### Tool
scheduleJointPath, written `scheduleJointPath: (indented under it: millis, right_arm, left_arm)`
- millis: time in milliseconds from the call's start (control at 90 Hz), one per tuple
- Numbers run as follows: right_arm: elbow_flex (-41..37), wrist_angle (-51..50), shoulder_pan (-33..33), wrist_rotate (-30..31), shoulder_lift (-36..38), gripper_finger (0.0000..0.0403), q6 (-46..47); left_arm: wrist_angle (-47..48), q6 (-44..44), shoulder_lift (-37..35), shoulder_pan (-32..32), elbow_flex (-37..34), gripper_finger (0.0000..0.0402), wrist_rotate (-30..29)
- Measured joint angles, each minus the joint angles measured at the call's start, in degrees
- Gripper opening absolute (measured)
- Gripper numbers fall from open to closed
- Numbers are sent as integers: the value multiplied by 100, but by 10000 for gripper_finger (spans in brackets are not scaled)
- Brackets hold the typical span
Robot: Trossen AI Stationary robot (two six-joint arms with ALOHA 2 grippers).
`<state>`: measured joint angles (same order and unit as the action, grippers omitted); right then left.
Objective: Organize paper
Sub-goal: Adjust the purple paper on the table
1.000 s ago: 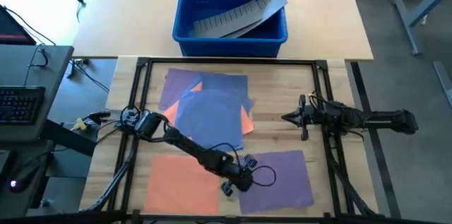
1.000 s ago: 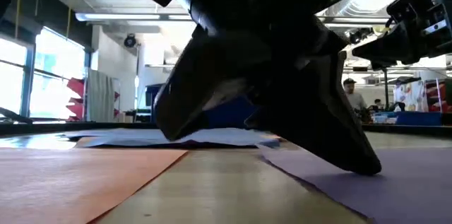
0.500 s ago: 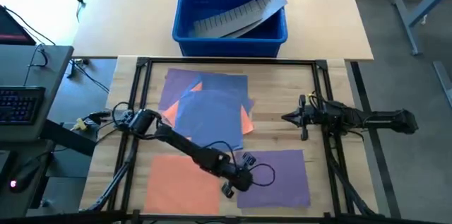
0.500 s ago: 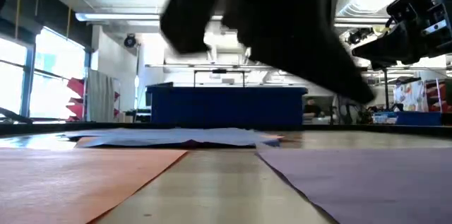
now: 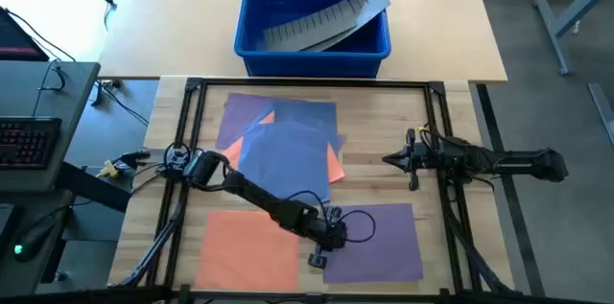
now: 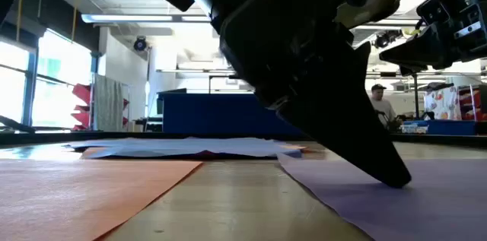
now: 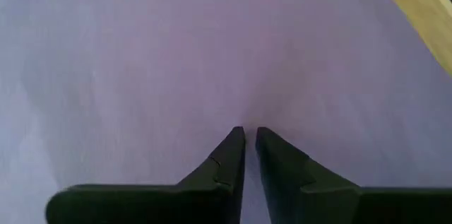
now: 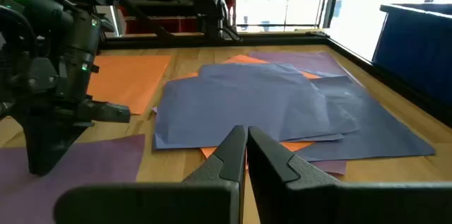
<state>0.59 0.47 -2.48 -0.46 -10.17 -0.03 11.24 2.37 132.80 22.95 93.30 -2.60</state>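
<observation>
— Left gripper (image 5: 320,258), what is it doing?
— Pressing nearly closed fingertips onto the purple sheet (image 5: 376,240) at lower right of the high view, gripping nothing.
— And the bin?
— The blue bin (image 5: 314,14) at top centre is holding a grey ridged strip (image 5: 321,20). The right gripper (image 5: 391,159) is waiting, closed, beside the paper pile (image 5: 282,139).

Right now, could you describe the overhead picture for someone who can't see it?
From above, the left gripper presses its closed fingers on a purple sheet beside an orange sheet. Behind lies a mixed paper pile, then a blue bin; the right gripper waits aside.
</observation>
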Motion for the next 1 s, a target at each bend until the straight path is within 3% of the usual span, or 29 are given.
scheduleJointPath:
  millis: [1000]
  right_arm:
    - [0, -2, -2, 0, 0, 0, 0]
  left_arm:
    - [140, 463, -65, 139, -15, 14, 45]
